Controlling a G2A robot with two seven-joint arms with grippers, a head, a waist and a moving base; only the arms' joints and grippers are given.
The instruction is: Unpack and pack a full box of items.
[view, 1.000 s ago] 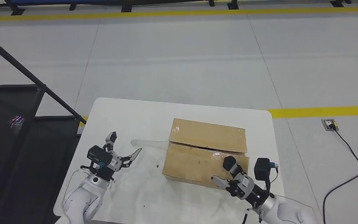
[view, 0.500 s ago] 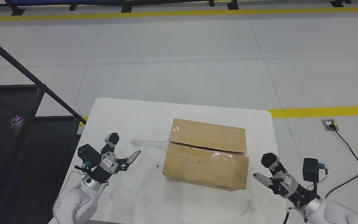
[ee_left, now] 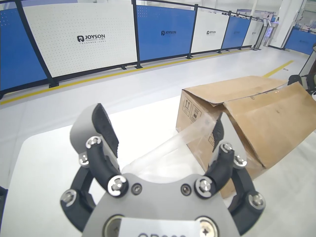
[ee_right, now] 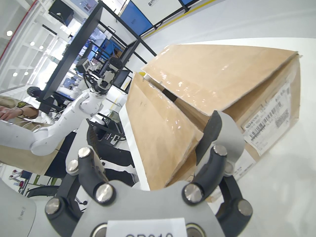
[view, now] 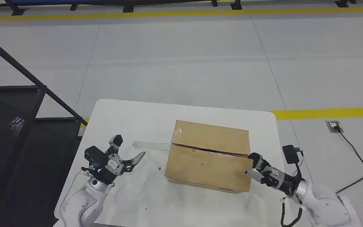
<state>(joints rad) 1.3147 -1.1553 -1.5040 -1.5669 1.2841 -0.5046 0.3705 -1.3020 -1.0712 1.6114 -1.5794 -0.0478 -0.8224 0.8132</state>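
Observation:
A brown cardboard box (view: 210, 156) sits on the white table (view: 142, 116), its two top flaps lying down with a slit between them. The box (ee_left: 246, 114) has a strip of clear tape (ee_left: 172, 144) hanging from its end toward my left gripper (ee_left: 161, 129). That left gripper (view: 126, 156) stands open left of the box, holding nothing. My right gripper (view: 253, 167) is open at the box's right end. In the right wrist view the near flap's corner on the box (ee_right: 209, 80) lies between the spread fingers of the right gripper (ee_right: 153, 149).
A black frame and dark mesh (view: 28, 125) stand just left of the table. A floor socket with a cable (view: 334, 126) lies to the right. Bare table surface lies behind and left of the box.
My right gripper left the box's front edge, swung out to the right, then came back in against the box's right end. The left gripper barely shifted.

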